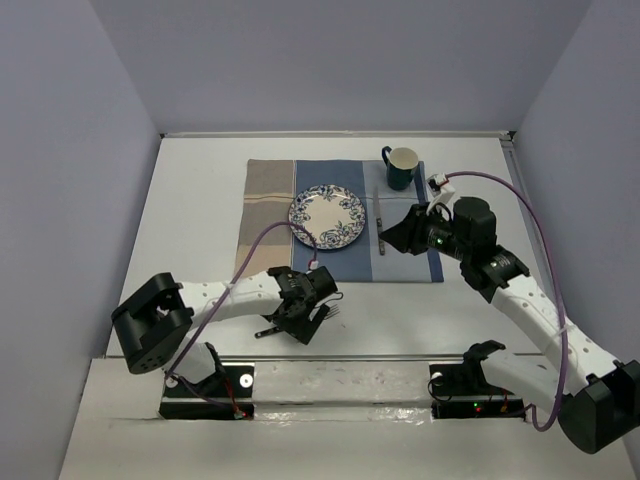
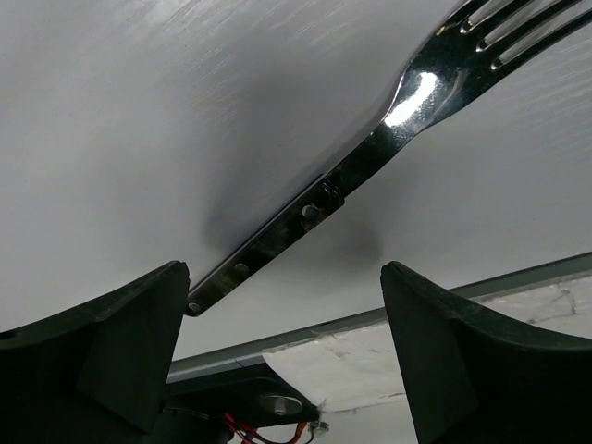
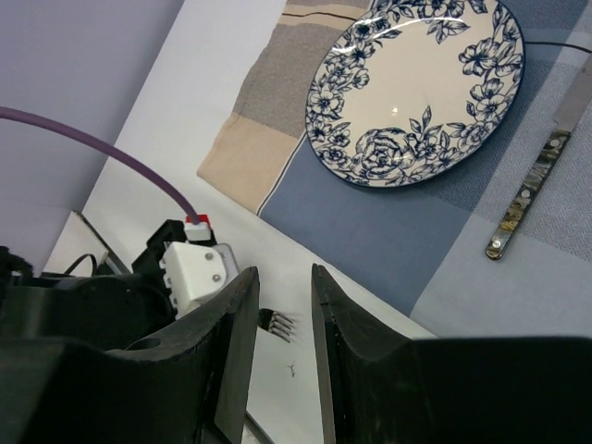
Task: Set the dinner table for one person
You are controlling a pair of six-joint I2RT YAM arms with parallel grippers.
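The dinner table (image 1: 195, 215) is a white top carrying a checked placemat (image 1: 268, 195). On the mat sit a blue floral plate (image 1: 327, 217), a knife (image 1: 380, 215) to its right, and a dark green mug (image 1: 400, 165) at the back right corner. A steel fork (image 2: 370, 148) lies on the bare table near the front edge, also seen as the fork (image 1: 330, 313). My left gripper (image 1: 300, 318) hangs open just over the fork's handle, and its fingers (image 2: 120, 351) stand wide apart with nothing between them. My right gripper (image 1: 392, 236) hovers over the mat's right side, narrowly open and holding nothing.
The table's metal front edge (image 2: 518, 277) runs just below the fork. Lavender walls enclose the table on three sides. In the right wrist view the plate (image 3: 416, 92), the knife (image 3: 532, 190), the fork tines (image 3: 280, 323) and my left wrist (image 3: 190, 273) show.
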